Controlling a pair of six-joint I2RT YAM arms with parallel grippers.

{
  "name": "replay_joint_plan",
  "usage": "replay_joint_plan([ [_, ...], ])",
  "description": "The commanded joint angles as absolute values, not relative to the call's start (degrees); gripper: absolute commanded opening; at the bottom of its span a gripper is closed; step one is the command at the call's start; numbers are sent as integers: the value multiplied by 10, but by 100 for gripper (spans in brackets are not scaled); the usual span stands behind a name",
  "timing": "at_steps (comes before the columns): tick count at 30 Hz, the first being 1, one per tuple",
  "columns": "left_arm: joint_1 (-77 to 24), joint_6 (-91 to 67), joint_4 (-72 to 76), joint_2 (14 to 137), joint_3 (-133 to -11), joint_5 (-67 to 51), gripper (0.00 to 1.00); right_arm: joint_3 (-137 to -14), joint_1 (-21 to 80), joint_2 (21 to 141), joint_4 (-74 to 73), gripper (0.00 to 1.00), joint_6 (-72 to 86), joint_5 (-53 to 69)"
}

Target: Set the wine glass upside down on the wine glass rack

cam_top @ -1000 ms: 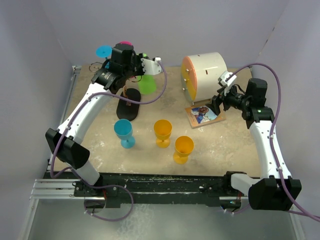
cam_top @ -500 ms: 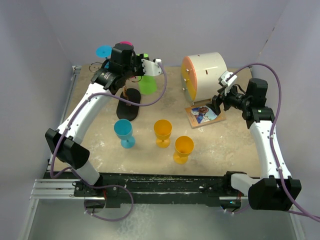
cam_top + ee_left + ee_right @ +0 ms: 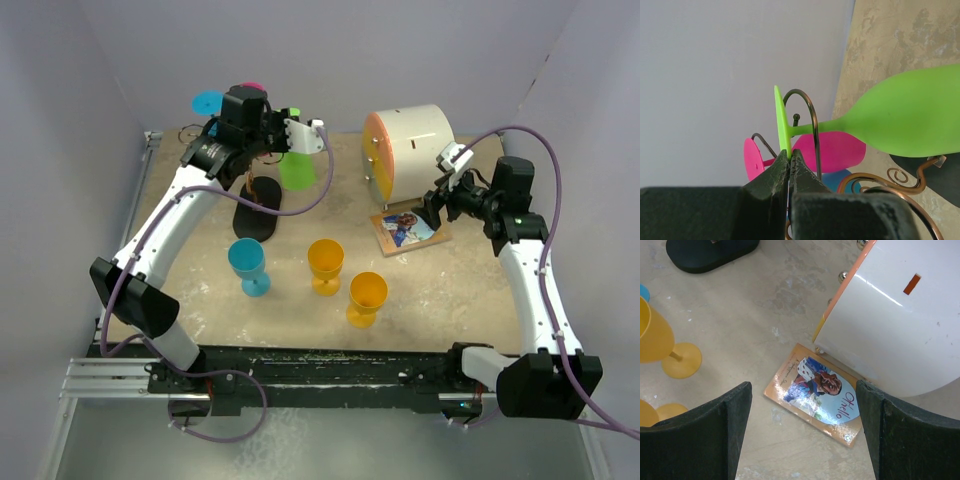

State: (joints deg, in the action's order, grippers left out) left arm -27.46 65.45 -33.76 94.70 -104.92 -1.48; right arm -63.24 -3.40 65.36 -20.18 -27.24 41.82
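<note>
My left gripper (image 3: 789,156) is shut on the thin foot disc of a green wine glass (image 3: 910,120), which lies nearly level with its bowl to the right. The glass stem crosses a curved wire arm of the wine glass rack (image 3: 813,131). A pink glass (image 3: 832,150) hangs on the rack behind it. In the top view the left gripper (image 3: 286,122) holds the green wine glass (image 3: 296,170) up beside the rack, whose black base (image 3: 256,220) stands below. My right gripper (image 3: 804,405) is open and empty.
A white cylinder with an orange face (image 3: 410,148) stands at the back right, with a small book (image 3: 410,228) on the table in front of it, under the right gripper (image 3: 432,205). A blue glass (image 3: 247,264) and two yellow glasses (image 3: 325,264) (image 3: 367,295) stand upright mid-table.
The left gripper with the green glass has edged very slightly to the right. The right arm has not moved.
</note>
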Motion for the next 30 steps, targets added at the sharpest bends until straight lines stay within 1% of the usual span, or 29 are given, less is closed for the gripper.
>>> replay_joint_plan([
  [1, -279, 659, -327, 945, -1079, -39, 0, -630, -36, 652, -182, 87, -279, 437],
  [18, -285, 667, -304, 961, -1085, -36, 0, -628, -36, 650, -181, 87, -280, 434],
  [30, -285, 659, -276, 972, -1085, -10, 0, -628, -36, 651, -182, 87, -281, 432],
])
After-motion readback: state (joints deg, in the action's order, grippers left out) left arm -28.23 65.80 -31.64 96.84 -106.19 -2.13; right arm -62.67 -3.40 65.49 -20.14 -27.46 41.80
